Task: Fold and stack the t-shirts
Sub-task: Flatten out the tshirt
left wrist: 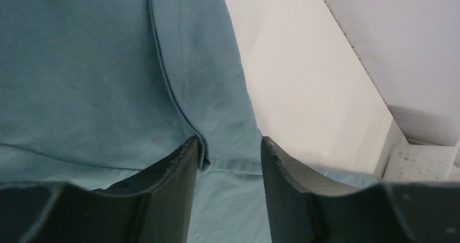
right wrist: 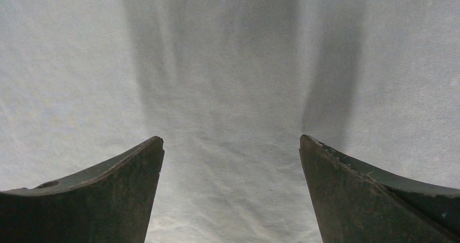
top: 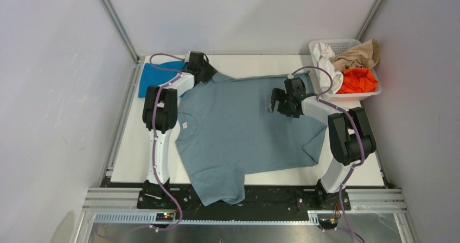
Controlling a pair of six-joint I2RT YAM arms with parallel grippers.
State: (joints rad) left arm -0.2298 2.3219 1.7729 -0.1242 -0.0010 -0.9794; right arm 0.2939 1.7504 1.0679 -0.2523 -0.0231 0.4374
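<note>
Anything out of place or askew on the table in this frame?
Yes: the grey-blue t-shirt lies askew, with one sleeve hanging off the table onto the base rail. The tan garment spills over the basket rim.

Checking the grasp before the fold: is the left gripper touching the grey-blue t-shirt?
Touching. In the left wrist view, the hem of the grey-blue t-shirt bunches against one finger of the left gripper.

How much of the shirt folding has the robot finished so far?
Maybe done: the bright blue t-shirt lies at the far left corner of the table, but the arm hides whether it is folded. In hand: the grey-blue t-shirt lies spread flat, the left gripper straddles its far hem, and the right gripper hangs open above it. Left: every fold, then stacking. More clothes wait in the basket.
</note>
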